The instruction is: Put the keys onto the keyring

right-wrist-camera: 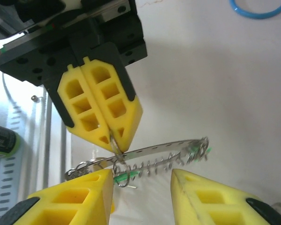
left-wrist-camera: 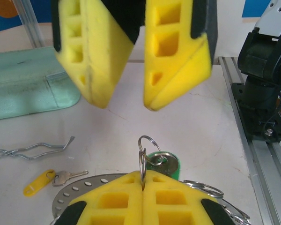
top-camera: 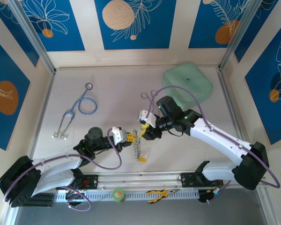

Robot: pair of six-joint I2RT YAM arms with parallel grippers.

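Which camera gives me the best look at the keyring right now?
Right wrist: the keyring spans the frame edge-on, its fringe visible, pinched by the left gripper. Left wrist catches part of the rim beside its fingers; top external renders it tiny.

From where I stand, the left gripper (left-wrist-camera: 143,177), its yellow plastic fingers pressed together, pinches a small wire loop (left-wrist-camera: 145,143) on the rim of the large, silvery, perforated metal keyring (left-wrist-camera: 77,191). A green-headed key (left-wrist-camera: 171,165) sits just behind that loop. Above hangs the right gripper (left-wrist-camera: 126,104), yellow fingers spread apart. On the pale table (left-wrist-camera: 192,126), just beside the keyring, lies a small yellow-tagged metal key (left-wrist-camera: 47,179). Silver scissor-like forceps (left-wrist-camera: 33,151) lie beyond it, and a mint-green fabric pouch (left-wrist-camera: 28,84) lies farther off.
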